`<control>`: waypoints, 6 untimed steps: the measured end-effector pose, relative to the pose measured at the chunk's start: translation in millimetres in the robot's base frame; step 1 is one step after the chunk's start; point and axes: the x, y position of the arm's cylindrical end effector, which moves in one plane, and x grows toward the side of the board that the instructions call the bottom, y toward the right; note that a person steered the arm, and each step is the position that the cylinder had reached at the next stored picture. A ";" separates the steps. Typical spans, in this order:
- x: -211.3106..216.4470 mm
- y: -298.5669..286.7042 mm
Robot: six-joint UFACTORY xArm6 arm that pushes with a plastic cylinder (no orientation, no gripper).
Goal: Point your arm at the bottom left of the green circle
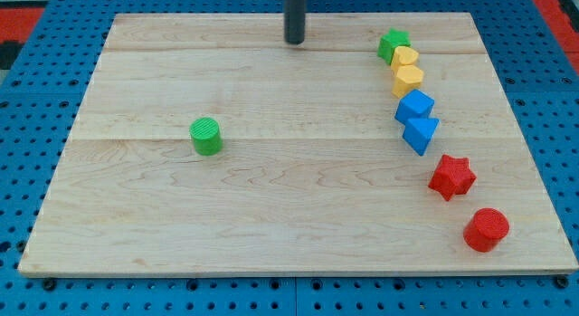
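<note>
The green circle (pixel 206 136) is a short green cylinder standing alone on the left half of the wooden board (pixel 271 207). My tip (pixel 295 42) is the lower end of a dark rod at the view's top centre, near the board's top edge. It is far from the green circle, up and to the right of it, and touches no block.
A curved line of blocks runs down the right side: a green star (pixel 393 44), a yellow heart (pixel 405 58), a yellow hexagon (pixel 408 80), a blue cube (pixel 414 106), a blue triangle (pixel 421 133), a red star (pixel 451 177), a red cylinder (pixel 486 229).
</note>
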 end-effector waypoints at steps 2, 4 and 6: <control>219.2 -22.8; 104.1 -41.1; 193.2 -120.4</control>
